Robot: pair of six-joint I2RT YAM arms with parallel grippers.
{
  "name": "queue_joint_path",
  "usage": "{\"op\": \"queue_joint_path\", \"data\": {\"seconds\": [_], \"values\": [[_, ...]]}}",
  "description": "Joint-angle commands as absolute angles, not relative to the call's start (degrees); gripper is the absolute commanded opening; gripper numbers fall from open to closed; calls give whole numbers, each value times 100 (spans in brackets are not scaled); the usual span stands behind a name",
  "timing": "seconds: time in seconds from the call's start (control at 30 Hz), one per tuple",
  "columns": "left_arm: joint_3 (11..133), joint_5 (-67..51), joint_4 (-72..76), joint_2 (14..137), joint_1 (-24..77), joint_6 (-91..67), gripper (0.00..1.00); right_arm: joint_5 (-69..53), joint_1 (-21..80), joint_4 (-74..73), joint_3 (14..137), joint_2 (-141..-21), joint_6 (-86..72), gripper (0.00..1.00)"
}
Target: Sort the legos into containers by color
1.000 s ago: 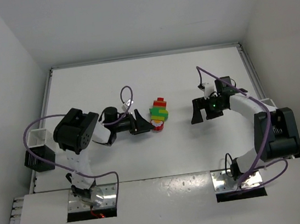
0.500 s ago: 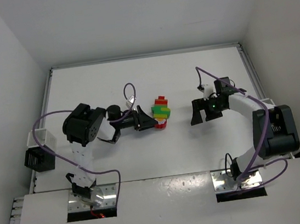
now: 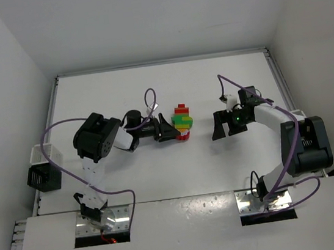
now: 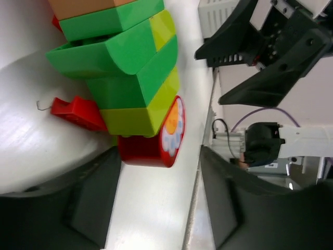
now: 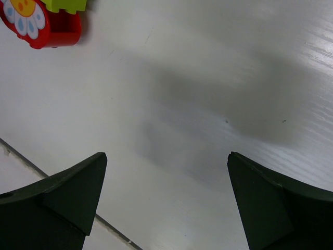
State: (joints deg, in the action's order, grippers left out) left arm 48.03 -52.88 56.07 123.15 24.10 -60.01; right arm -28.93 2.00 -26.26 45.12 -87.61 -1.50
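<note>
Currently the left gripper is seen lying low over the tabletop with its jaws partly open. The lego stack is set right at its fingertips. From the left wrist view, the stack's red base piece, marked with a flower, is framed between the two dark fingers. Whether either finger is pressed against it cannot be told. Green and lime bricks are clicked above that base.

The right gripper is held wide open, well apart from the stack on its other side. Nothing is gripped between its fingers, and only bare tabletop is seen there.

A white container is placed at the left edge of the tabletop, just beside a dark box. Its contents cannot be made out.
</note>
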Motion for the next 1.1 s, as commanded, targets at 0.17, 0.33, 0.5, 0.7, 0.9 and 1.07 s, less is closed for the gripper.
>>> {"op": "queue_joint_path", "data": {"seconds": [0.17, 0.33, 0.5, 0.7, 0.9, 1.07], "values": [[4720, -4887, 4386, 12823, 2540, -5414, 42, -3260, 193, -2452, 4482, -8447, -62, 100], [4615, -4887, 4516, 12623, 2488, -5361, 31, -3436, 193, -2268, 4316, -8218, -123, 100], [4124, -4887, 4833, 12086, 2382, -5160, 26, -3770, 193, -2163, 4315, -8156, -228, 100], [3867, -4834, 4668, 11111, 2329, -4694, 18, -4280, 193, -2101, 4315, -8209, -343, 100], [4069, -4720, 3535, 10548, 2276, -3649, 11, -4509, 193, -1916, 4421, -8218, -457, 100], [4368, -4404, 2269, 10099, 2452, -2244, 8, -4334, 255, -1714, 4421, -7893, -106, 100]]}}
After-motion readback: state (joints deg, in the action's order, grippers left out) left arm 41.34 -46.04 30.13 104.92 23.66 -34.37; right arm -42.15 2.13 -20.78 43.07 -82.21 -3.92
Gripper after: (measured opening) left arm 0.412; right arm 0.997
